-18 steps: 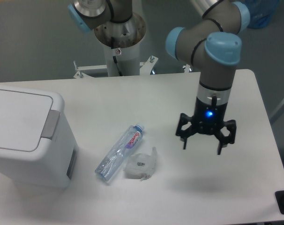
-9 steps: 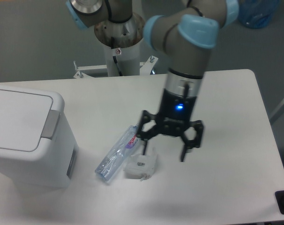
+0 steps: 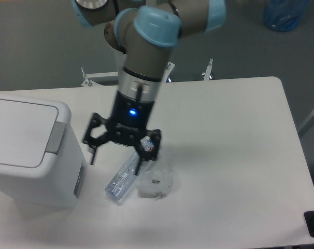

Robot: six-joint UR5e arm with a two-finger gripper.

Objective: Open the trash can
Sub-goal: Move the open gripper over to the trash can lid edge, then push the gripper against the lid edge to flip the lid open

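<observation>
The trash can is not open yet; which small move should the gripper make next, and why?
Probably shift further left and lower toward the grey tab on the trash can. The lid lies flat and closed, and the gripper, open and empty, hangs above the bottle, short of the tab. Pressing there looks like the way to release the lid.

Grey arm [image 3: 141, 62], light-blue joint caps, black gripper [image 3: 117, 156], blue light.

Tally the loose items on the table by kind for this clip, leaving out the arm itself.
Trash can, white, lid shut: 1
Plastic bottle, clear, lying on its side: 1
Small clear plastic piece beside the bottle: 1
Total: 3
</observation>
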